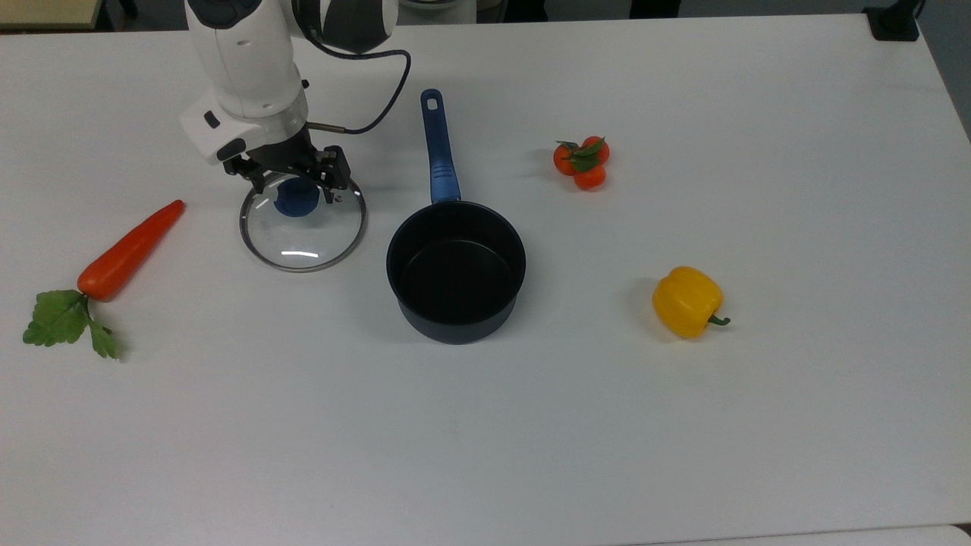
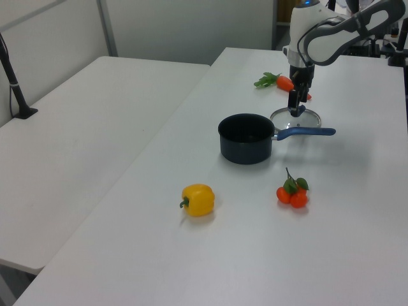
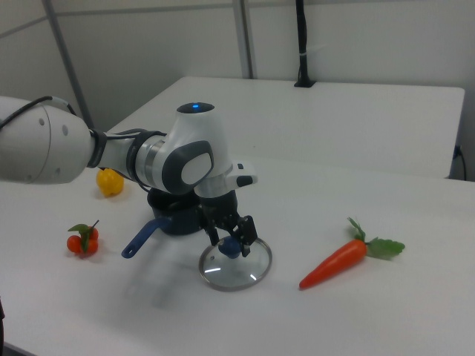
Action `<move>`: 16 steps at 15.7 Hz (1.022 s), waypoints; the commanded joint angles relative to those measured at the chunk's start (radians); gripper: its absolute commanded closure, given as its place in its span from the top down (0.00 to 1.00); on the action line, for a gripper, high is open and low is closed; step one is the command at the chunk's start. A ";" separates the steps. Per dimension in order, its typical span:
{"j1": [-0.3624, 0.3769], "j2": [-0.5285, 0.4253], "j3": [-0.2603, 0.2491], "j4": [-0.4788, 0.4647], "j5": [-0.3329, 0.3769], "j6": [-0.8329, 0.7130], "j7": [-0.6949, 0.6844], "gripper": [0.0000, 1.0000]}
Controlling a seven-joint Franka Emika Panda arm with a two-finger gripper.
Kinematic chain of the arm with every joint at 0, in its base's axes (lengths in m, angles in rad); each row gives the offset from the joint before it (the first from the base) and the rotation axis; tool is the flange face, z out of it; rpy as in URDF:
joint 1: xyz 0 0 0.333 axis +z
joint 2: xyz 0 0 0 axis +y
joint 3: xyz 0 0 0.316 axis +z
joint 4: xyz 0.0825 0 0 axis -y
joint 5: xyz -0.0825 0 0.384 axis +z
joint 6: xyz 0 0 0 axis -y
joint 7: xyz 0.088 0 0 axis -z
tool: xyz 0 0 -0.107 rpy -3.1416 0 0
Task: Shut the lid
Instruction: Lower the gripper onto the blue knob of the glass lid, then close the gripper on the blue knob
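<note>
The round clear glass lid with a metal rim (image 1: pixel 303 227) is seen lying flat on the white table (image 1: pixel 683 425), just beside the dark blue saucepan (image 1: pixel 456 271) on the top view's left, with a small gap kept between their rims. The saucepan is left uncovered, and its long blue handle (image 1: pixel 438 148) is pointed toward the far edge of the table in the top view. The arm's two-finger gripper (image 1: pixel 294 184) is placed directly over the lid's blue centre knob (image 1: pixel 296 202), and its black fingers (image 3: pixel 248 228) are spread apart on either side of the knob; whether the knob is touched by them cannot be told. An orange carrot with green leaves (image 1: pixel 125 252) is laid at the top view's left of the lid. A cluster of small red tomatoes (image 1: pixel 582 162) and a yellow bell pepper (image 1: pixel 687 301) are set well apart at the top view's right of the saucepan.
</note>
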 commanded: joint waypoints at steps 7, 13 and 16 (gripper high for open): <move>0.005 0.010 0.003 0.001 0.016 0.027 -0.018 0.64; 0.003 0.012 0.003 0.012 0.016 0.028 -0.018 0.91; 0.003 0.012 0.003 0.012 0.016 0.028 -0.031 0.82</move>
